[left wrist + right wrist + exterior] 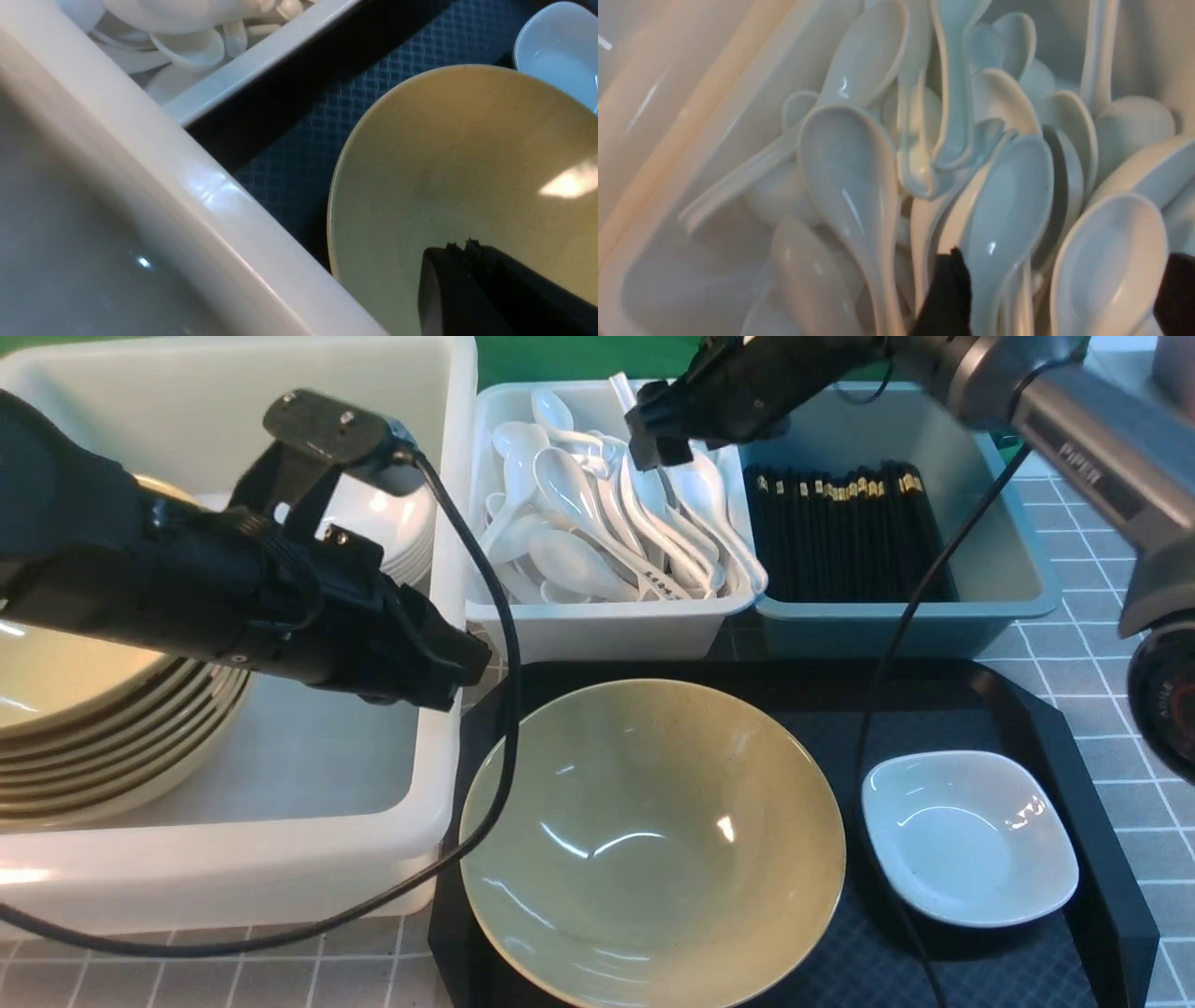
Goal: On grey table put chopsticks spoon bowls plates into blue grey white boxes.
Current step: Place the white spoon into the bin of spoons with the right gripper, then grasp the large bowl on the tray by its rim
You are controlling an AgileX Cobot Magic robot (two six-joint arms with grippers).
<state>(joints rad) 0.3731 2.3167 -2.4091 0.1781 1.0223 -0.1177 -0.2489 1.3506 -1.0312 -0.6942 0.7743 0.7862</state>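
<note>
Jaws first: right jaws spread wide, nothing between them; the two black fingertips (pixel 948 294) stand well apart in the right wrist view. They hang over the spoons (pixel 579 560) heaped in the grey-white box (pixel 607 630), toward its far right side. Next, left jaws pressed together, empty; fingertips (pixel 448 280) closed to one dark wedge, seen against the loose bowl (pixel 653 840). From the front, left arm (pixel 233 588) reaches across the large white box (pixel 280 868), its tip over that box's right wall.

Large white box: stack of bowls (pixel 93 737) at left, stack of plates (pixel 401 537) toward the far right corner, partly hidden by the arm. Teal box (pixel 934 630): chopsticks (pixel 840 532) laid side by side, gold bands at the far end. Black tray (pixel 1083 737) lies in front of the two small boxes, on the grey surface (pixel 1074 616): loose bowl upright at its left, one plate (pixel 971 840) upright at its right, just beside the bowl.
</note>
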